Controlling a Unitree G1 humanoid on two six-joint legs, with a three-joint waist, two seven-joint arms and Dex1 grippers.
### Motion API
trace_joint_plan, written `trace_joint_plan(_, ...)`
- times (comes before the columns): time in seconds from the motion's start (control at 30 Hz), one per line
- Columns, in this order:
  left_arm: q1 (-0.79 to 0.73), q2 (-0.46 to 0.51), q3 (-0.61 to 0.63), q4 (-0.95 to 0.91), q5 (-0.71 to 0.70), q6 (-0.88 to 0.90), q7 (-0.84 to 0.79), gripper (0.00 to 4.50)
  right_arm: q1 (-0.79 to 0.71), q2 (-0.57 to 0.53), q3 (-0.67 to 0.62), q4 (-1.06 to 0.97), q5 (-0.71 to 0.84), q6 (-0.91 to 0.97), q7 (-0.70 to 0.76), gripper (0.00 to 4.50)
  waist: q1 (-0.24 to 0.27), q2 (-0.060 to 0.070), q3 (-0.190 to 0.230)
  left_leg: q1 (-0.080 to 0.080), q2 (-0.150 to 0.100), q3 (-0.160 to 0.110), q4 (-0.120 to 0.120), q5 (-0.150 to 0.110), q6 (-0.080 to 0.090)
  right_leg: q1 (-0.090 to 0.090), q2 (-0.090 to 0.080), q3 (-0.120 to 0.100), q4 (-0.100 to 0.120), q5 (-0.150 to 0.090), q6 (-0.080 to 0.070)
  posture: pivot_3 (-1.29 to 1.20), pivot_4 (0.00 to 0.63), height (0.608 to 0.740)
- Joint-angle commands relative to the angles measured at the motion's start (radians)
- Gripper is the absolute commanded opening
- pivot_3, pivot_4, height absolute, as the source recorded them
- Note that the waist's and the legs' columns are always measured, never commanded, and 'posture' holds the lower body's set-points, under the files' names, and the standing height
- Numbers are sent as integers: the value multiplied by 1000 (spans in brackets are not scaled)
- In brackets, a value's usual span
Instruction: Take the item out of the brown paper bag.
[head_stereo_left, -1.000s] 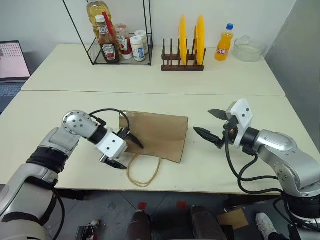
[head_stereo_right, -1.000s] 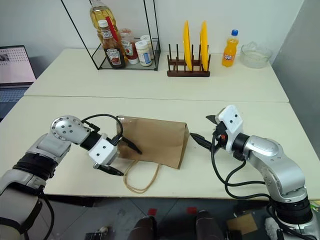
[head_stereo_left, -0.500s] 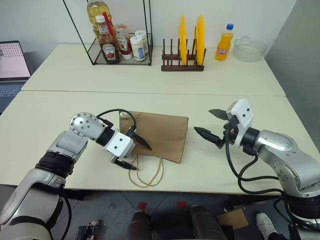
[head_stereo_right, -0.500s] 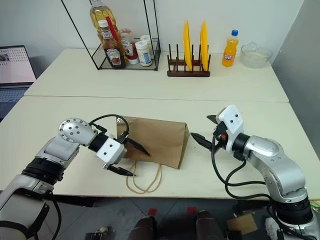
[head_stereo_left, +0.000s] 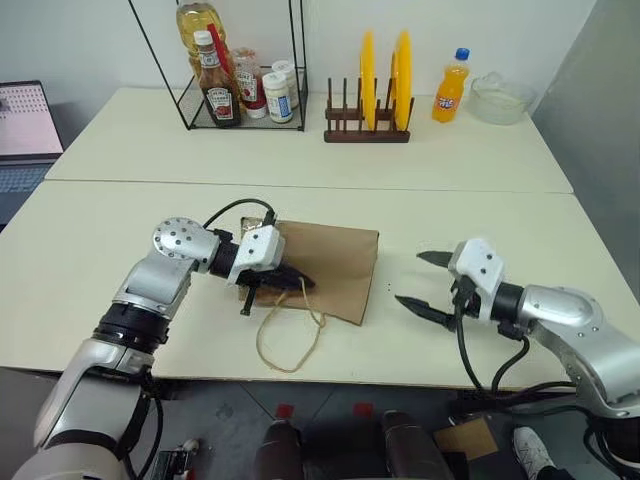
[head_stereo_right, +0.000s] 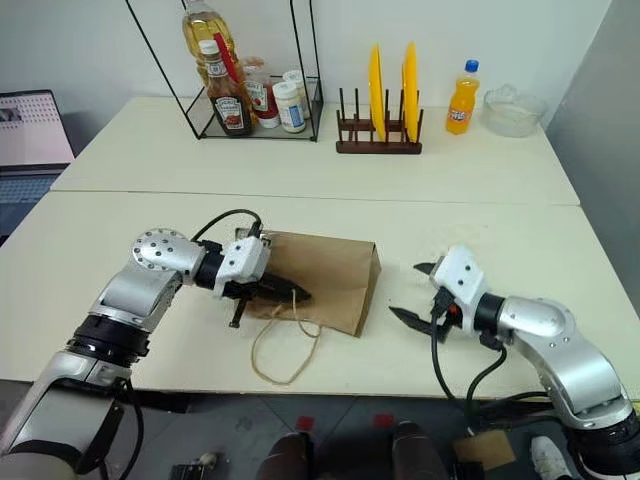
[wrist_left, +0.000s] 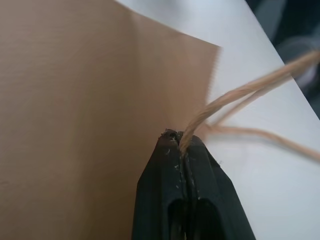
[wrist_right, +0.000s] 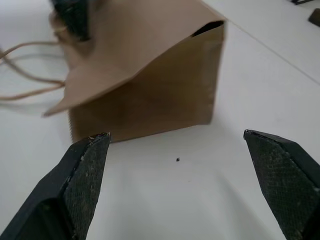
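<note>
Bag: the plain tan kraft-paper bag (head_stereo_left: 325, 268) is lying flat on its side at centre frame on the cream table (head_stereo_left: 90, 240), long axis running left to right across the picture.
Cord handles: thin looped tan cord handles (head_stereo_left: 285, 335) are trailing off the bag's lower left edge toward the bottom of the frame.
Bag ends: the end with the cords is sitting at the near side; the right wrist view is showing a dark gap at the top of the end facing it, though whether that is a true opening cannot be told.
Left gripper: the left gripper (head_stereo_left: 283, 284), black two-fingered, is pinching shut on one strand of the cord; the left wrist view has the fingers (wrist_left: 197, 172) pressed together with the strand coming out between them.
Right gripper: the right gripper (head_stereo_left: 424, 282) is standing wide open at right of centre, holding nothing, fingers (wrist_right: 82, 172) framing the bag's right end, apart from it.
Item: the small cola bottle is hidden; judged to be sitting inside the bag.
Key relation: the bag is lying to the picture's left of the open right gripper, which is pointing along its long axis.
Judgement: the left is likely anchoring the bag while the right goes in.
</note>
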Motion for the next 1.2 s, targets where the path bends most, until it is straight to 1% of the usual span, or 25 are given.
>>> trace_joint_plan(0.03, -23, -29, 72, -59, -46, 156, 88, 44, 60, -44, 67, -32, -98, -215, 88, 4500, 1, 0, 0, 0, 0, 0, 0, 0, 0, 0, 0, 0, 0, 0, 0, 0, 150, 740)
trace_joint_plan(0.1, -26, -46, 84, -75, -57, 236, 121, 44, 77, -49, 100, -24, -142, -321, 120, 4500, 1, 0, 0, 0, 0, 0, 0, 0, 0, 0, 0, 0, 0, 0, 0, 0, 150, 740)
trace_joint_plan(0.23, -16, -89, 112, -123, -76, 338, 187, 44, 60, -22, 122, 16, -170, -425, 138, 4500, 2, 0, 0, 1, 0, 0, 1, 0, 0, 2, 0, 0, -1, 0, 1, 0, 150, 740)
trace_joint_plan(0.3, -4, -100, 114, -139, -74, 351, 197, 44, 56, -20, 126, 35, -185, -469, 150, 4500, 3, -1, 0, 2, 0, 0, 2, 0, 0, 4, 0, 0, -1, 0, 1, 0, 150, 740)
trace_joint_plan(0.43, 11, -136, 108, -143, -72, 374, 223, 44, 36, -20, 163, 72, -254, -625, 179, 4500, 5, 0, 0, 6, 0, 0, 1, 0, 0, 9, 0, 0, -3, 0, 1, 0, 150, 740)
trace_joint_plan(0.5, -2, -171, 112, -118, -73, 394, 248, 44, 11, -3, 192, 131, -366, -825, 140, 4500, 5, -1, 0, 8, 0, 0, 1, 0, 0, 10, 0, 0, -3, 0, 1, 0, 150, 740)
trace_joint_plan(0.57, -21, -200, 117, -89, -71, 408, 265, 44, -26, 21, 205, 221, -520, -1058, 41, 4500, 6, -1, 0, 10, 0, 1, 1, 0, 0, 13, -1, 0, -4, 0, 1, 0, 150, 740)
trace_joint_plan(0.63, -37, -215, 120, -67, -65, 410, 269, 44, -56, 39, 207, 297, -639, -1243, -46, 4500, 6, -1, 0, 12, -1, 1, 1, 0, 0, 14, -1, 0, -4, 0, 1, 0, 150, 740)
trace_joint_plan(0.67, -44, -220, 122, -58, -64, 412, 268, 44, -68, 45, 212, 331, -696, -1314, -83, 4500, 6, -1, -1, 12, -1, 1, 1, 0, 0, 14, -1, 0, -4, 0, 1, 0, 150, 740)
trace_joint_plan(0.73, -54, -224, 120, -42, -58, 400, 259, 44, -86, 60, 229, 393, -815, -1398, -154, 4500, 6, -1, -1, 12, -1, 1, 0, 0, 0, 14, -1, 0, -4, 0, 1, 0, 150, 740)
trace_joint_plan(0.8, -63, -227, 118, -29, -56, 396, 255, 44, -106, 82, 255, 442, -925, -1451, -214, 4500, 6, -1, -1, 13, -1, 1, -1, 0, -1, 14, -1, 0, -4, 0, 1, 0, 150, 740)
trace_joint_plan(0.93, -80, -230, 120, -10, -54, 395, 252, 44, -173, 154, 291, 523, -1104, -1440, -331, 4500, 5, -1, -1, 13, -1, 1, -1, 2, -4, 14, -1, 0, -4, 0, 1, 0, 150, 740)
trace_joint_plan(1.03, -88, -230, 122, 3, -52, 391, 252, 44, -240, 196, 321, 587, -1179, -1408, -387, 4500, 4, -1, -1, 14, -1, 1, -1, 2, -4, 15, -1, 1, -3, 0, 1, 0, 150, 740)
trace_joint_plan(1.17, -84, -224, 125, -3, -53, 391, 250, 44, -300, 231, 362, 650, -1223, -1381, -433, 4500, 3, -2, -1, 14, -1, 1, -1, 2, -4, 15, -1, 1, -3, 0, 1, 0, 150, 740)
trace_joint_plan(1.2, -81, -222, 126, -7, -54, 391, 250, 9, -310, 237, 370, 662, -1225, -1377, -442, 4320, 2, -2, -1, 14, -1, 1, -1, 2, -4, 15, -1, 1, -3, 0, 0, 0, 150, 740)
